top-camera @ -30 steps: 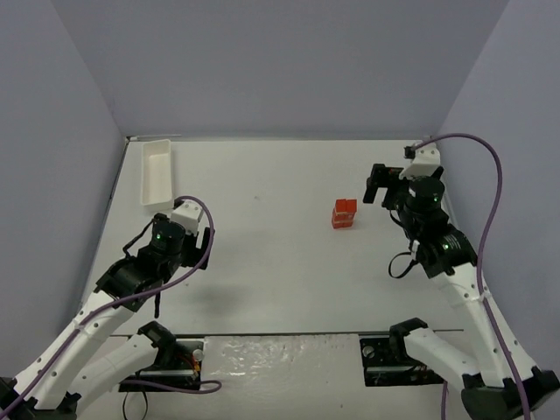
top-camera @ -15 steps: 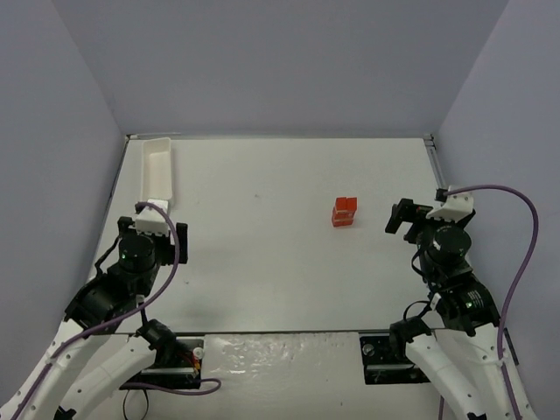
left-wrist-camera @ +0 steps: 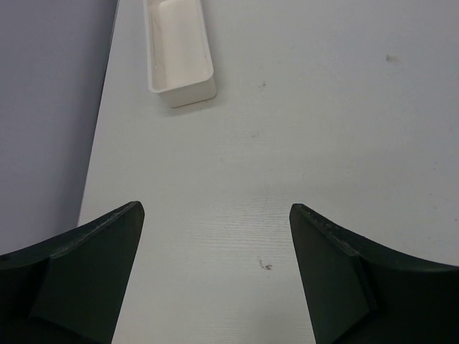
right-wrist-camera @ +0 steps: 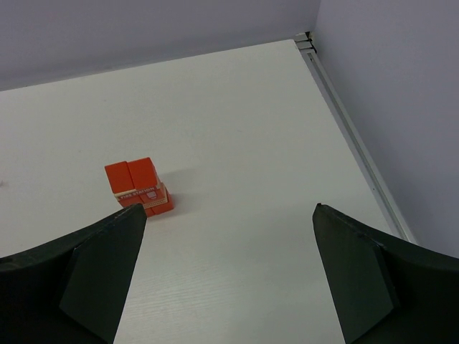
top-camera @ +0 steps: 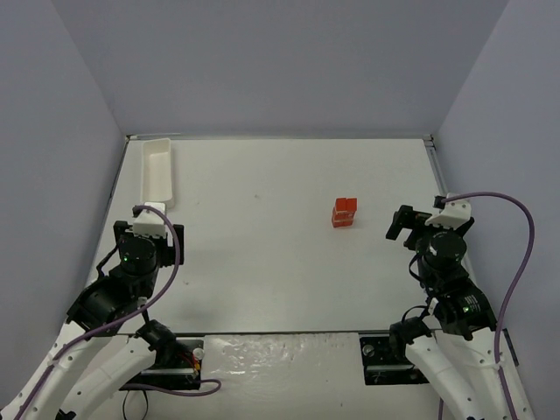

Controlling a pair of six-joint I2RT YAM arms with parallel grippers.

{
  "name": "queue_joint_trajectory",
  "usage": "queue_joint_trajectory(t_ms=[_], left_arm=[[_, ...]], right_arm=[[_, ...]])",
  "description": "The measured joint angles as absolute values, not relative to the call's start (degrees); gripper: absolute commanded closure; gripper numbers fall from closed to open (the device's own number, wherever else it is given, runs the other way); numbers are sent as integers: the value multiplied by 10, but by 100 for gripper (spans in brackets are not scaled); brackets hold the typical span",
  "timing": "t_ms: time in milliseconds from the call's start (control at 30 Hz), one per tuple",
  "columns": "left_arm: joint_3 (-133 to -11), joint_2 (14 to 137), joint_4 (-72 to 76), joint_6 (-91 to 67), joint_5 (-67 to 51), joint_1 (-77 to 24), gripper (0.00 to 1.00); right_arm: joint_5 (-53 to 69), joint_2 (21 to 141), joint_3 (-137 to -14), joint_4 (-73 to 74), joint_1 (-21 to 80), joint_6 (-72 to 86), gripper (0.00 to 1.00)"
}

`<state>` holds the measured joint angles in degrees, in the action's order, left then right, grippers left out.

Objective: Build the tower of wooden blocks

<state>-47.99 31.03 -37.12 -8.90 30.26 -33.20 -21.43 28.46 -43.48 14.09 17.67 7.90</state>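
The wood block tower [top-camera: 344,213] stands right of centre on the tabletop [top-camera: 262,254]. The left arm's fingers [left-wrist-camera: 79,272] are spread, empty, facing the white tray [left-wrist-camera: 179,54]; the right arm's fingers [right-wrist-camera: 100,272], also spread, face the tower.

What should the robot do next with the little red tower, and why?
Probably just rest now: the wood block tower stands alone, no loose blocks show, the white tray looks empty, and the left gripper and right gripper are open and empty.
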Motion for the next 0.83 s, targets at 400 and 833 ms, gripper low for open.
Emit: queue_joint_trajectory(t_ms=[400, 833], left_arm=[[-480, 328, -366, -82, 272, -313, 20], [-478, 332, -362, -81, 247, -295, 20]], right_arm=[[-220, 290, -435, 140, 177, 84, 0], [-220, 291, -435, 140, 180, 85, 0]])
